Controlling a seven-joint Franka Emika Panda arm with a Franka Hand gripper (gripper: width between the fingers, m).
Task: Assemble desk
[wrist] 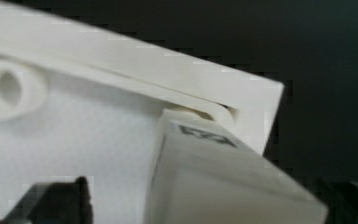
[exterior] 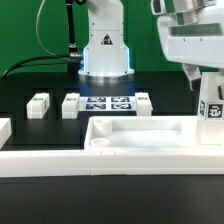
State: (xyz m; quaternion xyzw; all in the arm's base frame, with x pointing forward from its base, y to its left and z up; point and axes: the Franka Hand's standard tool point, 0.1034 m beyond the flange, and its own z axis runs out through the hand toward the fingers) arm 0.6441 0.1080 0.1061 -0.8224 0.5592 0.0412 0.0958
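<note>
Step in hand: seating a leg in the desk top.

Top lies flat on the table, hollow side up, near the front rail. One leg stands upright at the top's corner on the exterior view's right, tag facing out. From the wrist, its end sits in the corner socket. How deep it sits I cannot tell.

My pincer hangs over that leg with the jaws spread wide. One of my fingers shows a clear gap to the leg's side, so I hold nothing. The other finger is a dark blur at the edge and I can't read it well.

Three loose legs lie on the table beyond the top, two on one side of the marker board and one on the other, all well apart from me. I read that as one leg in and three to go, so the task is early.

Next move, as I judge it:
- If the leg needs more turning, close square on its flat sides and twist without tipping it.
- If it is home, lift straight up, clear of its top end, before swinging toward a loose leg — a sideways drag could knock it over or shift the top.

The round ring farther along the top is likely another socket.
</note>
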